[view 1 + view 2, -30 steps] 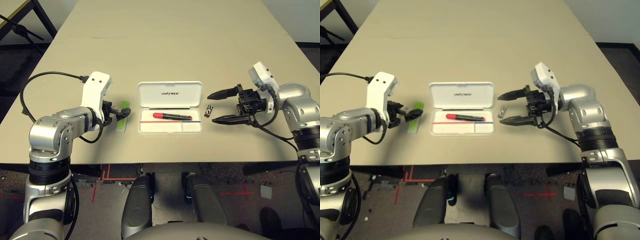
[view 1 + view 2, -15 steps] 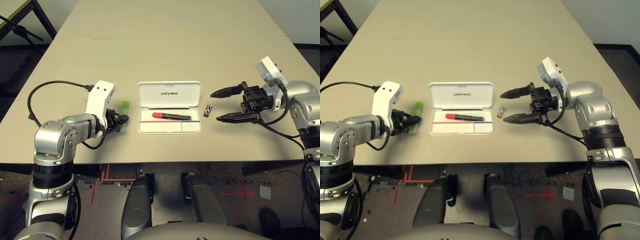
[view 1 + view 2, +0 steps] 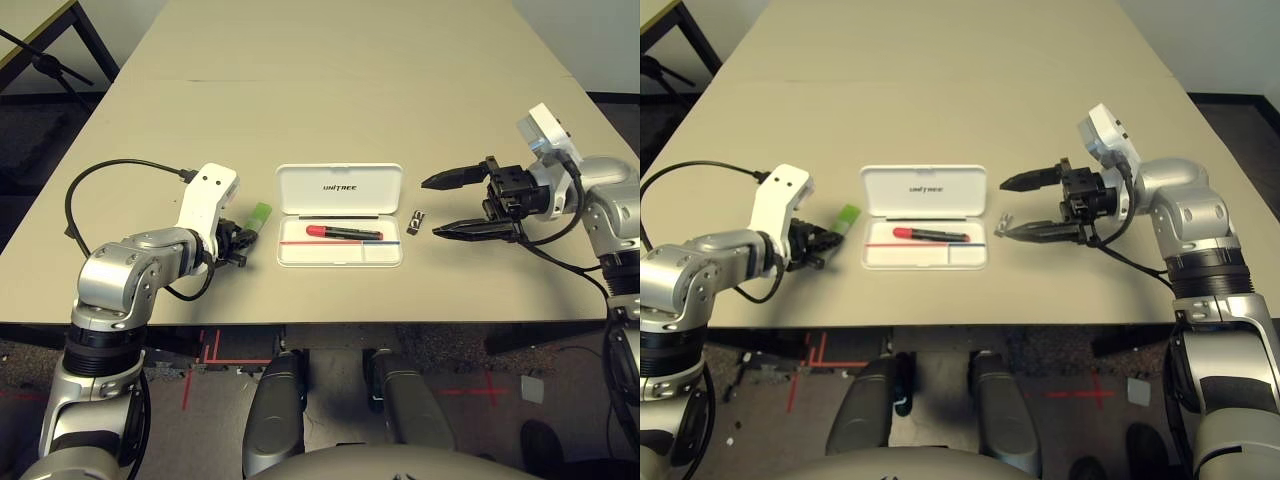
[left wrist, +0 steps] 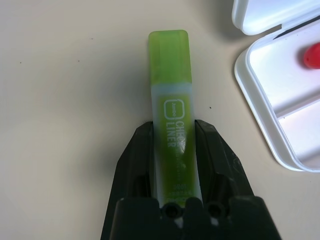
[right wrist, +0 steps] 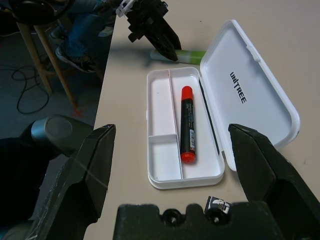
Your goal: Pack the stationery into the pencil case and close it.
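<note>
In the left eye view, our left gripper (image 3: 246,237) was at left of centre, pinching the green stick (image 3: 259,216). The white case (image 3: 340,254) lay open at centre, just picture-right of the stick, nearer that arm for this item. The clip (image 3: 415,222) lay right of the case, near our spread right gripper (image 3: 430,205).

In the left wrist view, both fingers pressed the stick's sides, its long axis running along them. We judged it needed turning to match the tray.

In the right wrist view, the red-and-black marker (image 5: 187,125) lay lengthwise in the centre tray.
</note>
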Tool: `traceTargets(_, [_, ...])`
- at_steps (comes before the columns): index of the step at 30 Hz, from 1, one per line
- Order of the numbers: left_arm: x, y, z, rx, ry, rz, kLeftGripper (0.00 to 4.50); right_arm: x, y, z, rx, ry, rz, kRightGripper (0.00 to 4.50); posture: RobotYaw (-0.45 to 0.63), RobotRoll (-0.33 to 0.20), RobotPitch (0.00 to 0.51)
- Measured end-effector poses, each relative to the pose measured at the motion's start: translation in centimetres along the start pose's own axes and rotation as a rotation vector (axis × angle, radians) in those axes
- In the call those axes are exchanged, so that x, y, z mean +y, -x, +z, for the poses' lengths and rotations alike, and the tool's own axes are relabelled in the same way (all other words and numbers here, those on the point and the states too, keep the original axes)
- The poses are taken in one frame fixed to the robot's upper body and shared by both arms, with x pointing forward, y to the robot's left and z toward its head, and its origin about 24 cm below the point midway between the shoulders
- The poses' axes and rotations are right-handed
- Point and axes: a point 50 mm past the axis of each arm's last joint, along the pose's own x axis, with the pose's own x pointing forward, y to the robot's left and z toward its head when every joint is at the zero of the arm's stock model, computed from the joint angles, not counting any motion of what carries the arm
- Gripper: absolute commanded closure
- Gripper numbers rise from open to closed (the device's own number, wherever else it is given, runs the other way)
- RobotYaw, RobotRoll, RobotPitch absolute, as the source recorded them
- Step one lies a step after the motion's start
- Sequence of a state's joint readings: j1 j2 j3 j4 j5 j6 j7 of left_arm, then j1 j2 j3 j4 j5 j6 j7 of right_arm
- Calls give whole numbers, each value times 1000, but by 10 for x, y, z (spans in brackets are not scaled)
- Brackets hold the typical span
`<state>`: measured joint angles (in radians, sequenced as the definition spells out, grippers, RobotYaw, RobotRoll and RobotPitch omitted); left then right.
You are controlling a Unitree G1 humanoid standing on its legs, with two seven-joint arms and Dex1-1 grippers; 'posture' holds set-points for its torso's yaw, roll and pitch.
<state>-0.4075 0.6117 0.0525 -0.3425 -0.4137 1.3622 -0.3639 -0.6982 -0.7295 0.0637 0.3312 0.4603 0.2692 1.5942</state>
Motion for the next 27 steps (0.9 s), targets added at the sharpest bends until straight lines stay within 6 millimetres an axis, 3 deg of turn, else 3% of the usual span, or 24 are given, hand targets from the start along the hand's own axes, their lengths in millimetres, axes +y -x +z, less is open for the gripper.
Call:
traceTargets(14, [31,31,-7,67,-224,-8,3391,0,4,-4,1,-9,-10,0,53,0,189])
traceTargets(27, [16,58,3,-18,-573,-408,3391,1,20,-10,22,-36,-55,0,49,0,199])
